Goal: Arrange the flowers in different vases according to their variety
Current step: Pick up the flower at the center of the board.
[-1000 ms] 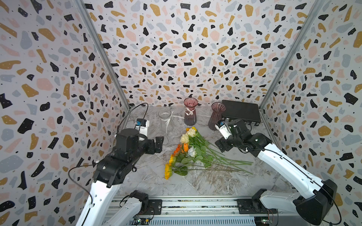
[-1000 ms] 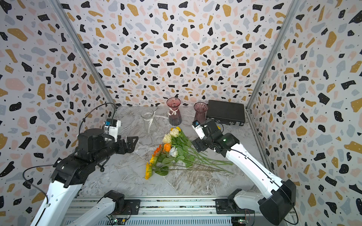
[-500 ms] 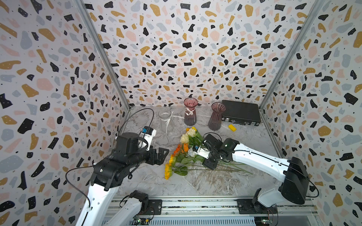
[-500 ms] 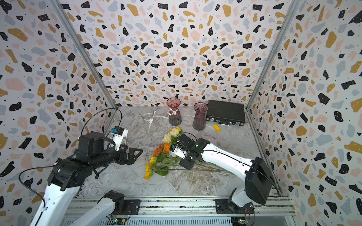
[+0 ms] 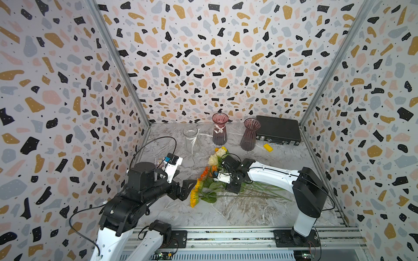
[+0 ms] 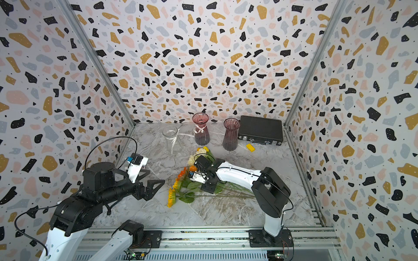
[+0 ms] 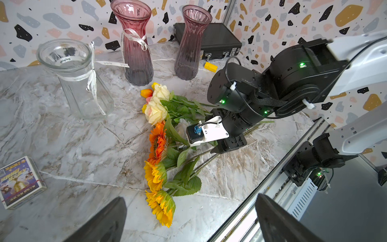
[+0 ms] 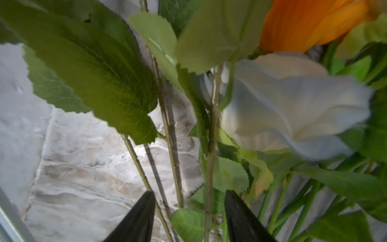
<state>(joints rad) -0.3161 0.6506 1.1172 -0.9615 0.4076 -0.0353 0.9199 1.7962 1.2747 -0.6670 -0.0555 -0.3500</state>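
- Flowers (image 5: 209, 187) lie in one mixed heap mid-table (image 5: 226, 212), heads left, tails fanned right. Vases (image 5: 219, 132) stand in a row at the far side, empty as far as I can see and the middle one close to the heap.
- Right gripper (image 8: 189, 211) is down in the heap. Its jaws are partly apart and straddle two thin stems (image 8: 212, 125), pinching neither as far as the wrist view shows.
- Left gripper (image 5: 186, 189) hangs just left of the sunflowers (image 7: 157, 144), jaws spread wide, holding nothing.
- Handling, my reckoning: the flowers are light, and the wiry stems will likely bend and swing under the head.
- Leaves (image 8: 94, 79) overlap, so neighbours may drag along.
- Heads are soft, and the roses (image 7: 156, 111) would crush. Take the bare stem below the leaves, closer to the head than the tail.
- With two stems between the jaws, both may lift together.
- Vases are glass, waisted and easy to tip. Feed the tail in without knocking the rim.
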